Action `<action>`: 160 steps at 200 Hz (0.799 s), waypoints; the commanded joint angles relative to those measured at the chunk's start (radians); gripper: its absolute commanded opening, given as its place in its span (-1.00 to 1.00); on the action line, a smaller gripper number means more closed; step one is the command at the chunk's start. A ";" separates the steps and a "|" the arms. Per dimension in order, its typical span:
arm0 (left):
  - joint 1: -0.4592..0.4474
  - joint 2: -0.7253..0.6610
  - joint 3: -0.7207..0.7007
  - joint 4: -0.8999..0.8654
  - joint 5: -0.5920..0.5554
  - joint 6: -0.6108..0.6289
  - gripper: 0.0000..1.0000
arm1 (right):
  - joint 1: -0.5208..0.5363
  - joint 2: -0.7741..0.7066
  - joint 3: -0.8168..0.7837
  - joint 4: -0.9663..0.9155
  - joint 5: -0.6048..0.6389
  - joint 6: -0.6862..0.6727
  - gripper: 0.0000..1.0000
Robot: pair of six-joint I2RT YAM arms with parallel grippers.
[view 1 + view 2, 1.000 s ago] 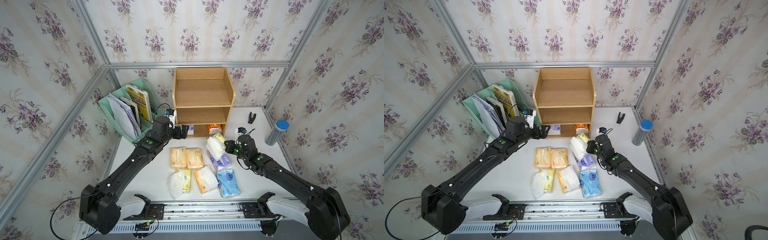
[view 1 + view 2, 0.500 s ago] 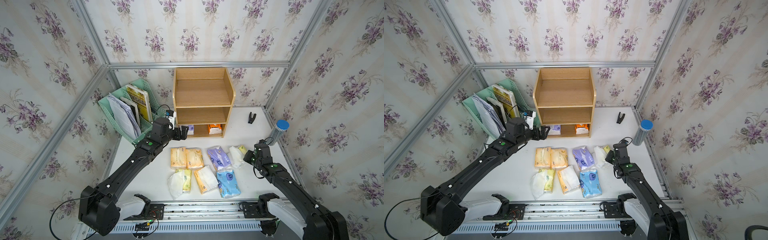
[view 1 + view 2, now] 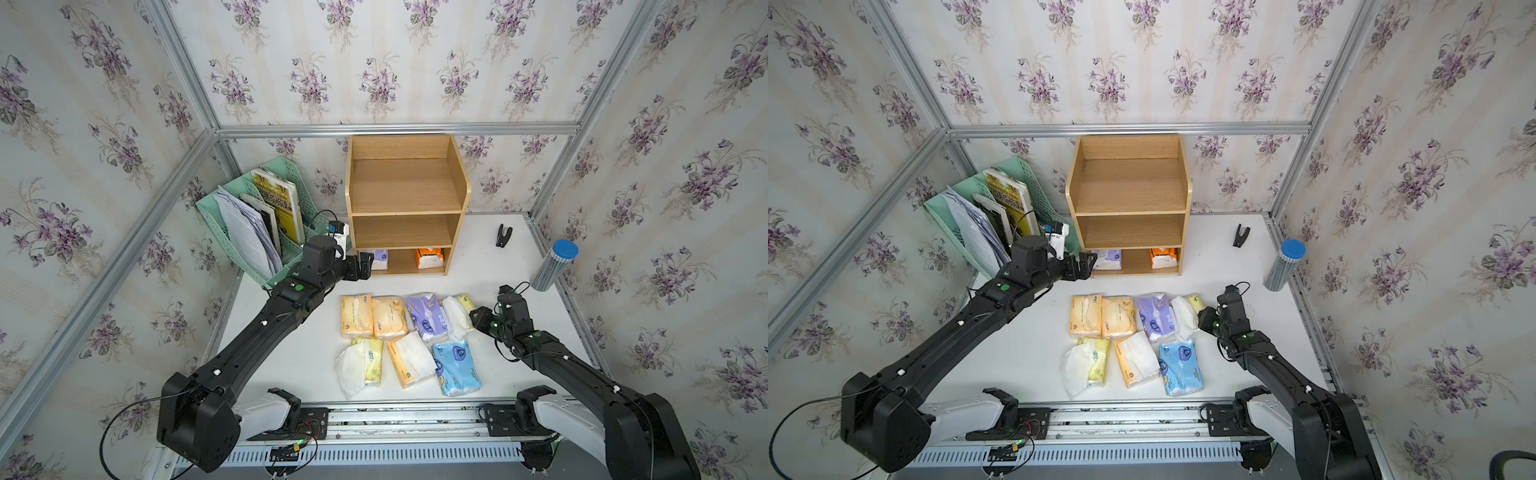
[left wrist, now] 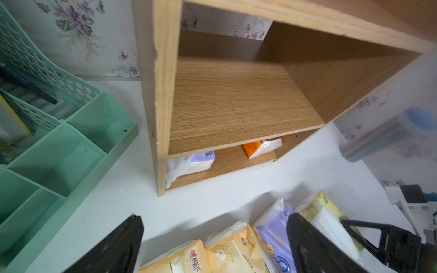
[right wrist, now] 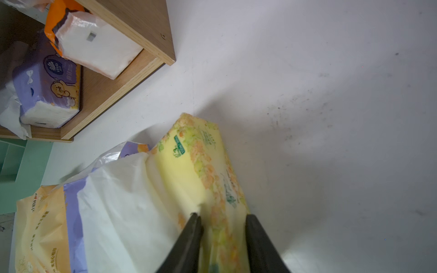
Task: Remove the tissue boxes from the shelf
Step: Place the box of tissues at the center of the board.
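R gripper (image 5: 222,219): jaws standing apart astride yellow pack (image 5: 186,170), prob. not squeezing; 6 more packs (image 3: 388,318) lying beside them. L gripper (image 4: 215,217): jaws gaping, empty; purple pack (image 4: 203,159) and orange pack (image 4: 262,146), 2 total, sitting ahead in shelf (image 4: 236,101) bottom tier.

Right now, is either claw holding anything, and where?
Left gripper: nothing. Right gripper straddles the yellow tissue pack's end; whether it grips cannot be told.

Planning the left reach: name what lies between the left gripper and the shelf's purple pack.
Left wrist view: only bare table and the shelf's bottom board between left gripper and purple pack.
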 commanded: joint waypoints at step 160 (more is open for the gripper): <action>0.041 0.081 0.029 0.257 0.223 0.035 0.98 | 0.317 0.051 0.158 0.298 0.084 0.165 0.22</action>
